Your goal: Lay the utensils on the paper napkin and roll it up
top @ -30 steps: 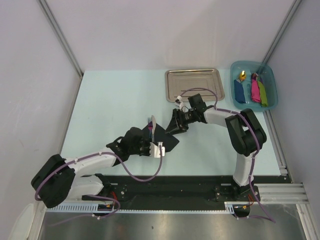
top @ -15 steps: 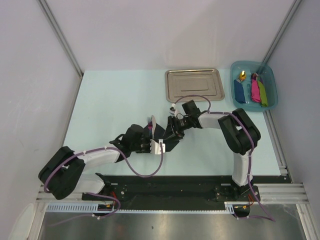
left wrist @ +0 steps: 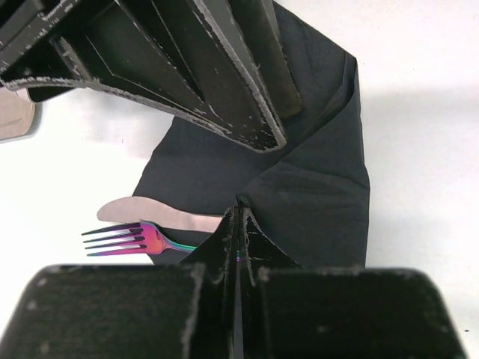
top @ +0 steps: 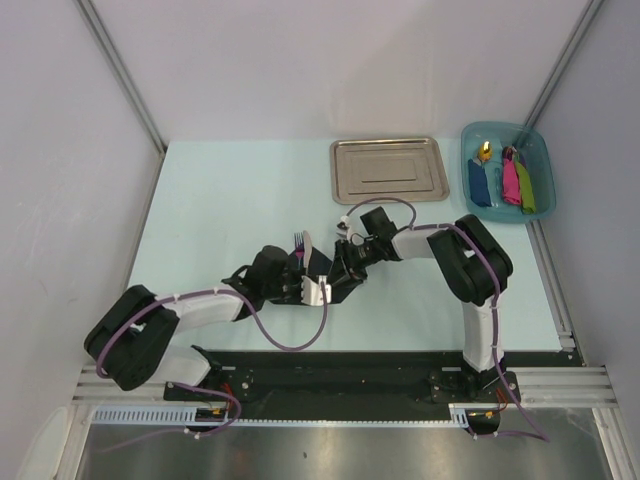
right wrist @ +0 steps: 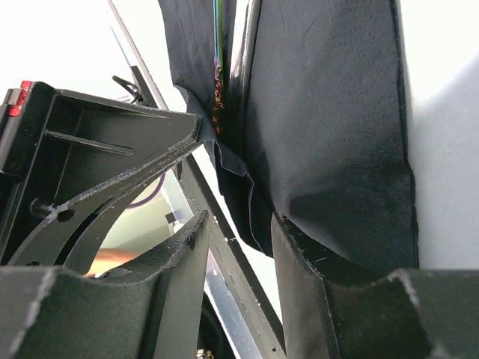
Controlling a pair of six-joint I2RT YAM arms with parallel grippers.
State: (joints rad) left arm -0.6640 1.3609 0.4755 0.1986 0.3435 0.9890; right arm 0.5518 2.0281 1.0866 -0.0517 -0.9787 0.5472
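Two utensils [left wrist: 123, 239]: ends poke from folded paper napkin [left wrist: 314, 187]
Left jaws: pinched closed on napkin edge
Right jaws: apart, straddling napkin fold

Thin black square paper napkin [left wrist: 322, 187] folded, mid-table, nearer front edge of pale table [top: 220, 200]. Slim utensils with rainbow and silver handles [left wrist: 131, 239] inside napkin fold; fork tines and second piece's rounded tip stick out side by side at napkin's far-left end. Rectangular shiny steel tray [top: 389, 168] behind napkin, at table's far edge. Teal plastic bin [top: 505, 127] just right of tray; bright blue, pink, green items [top: 511, 180] in bin.
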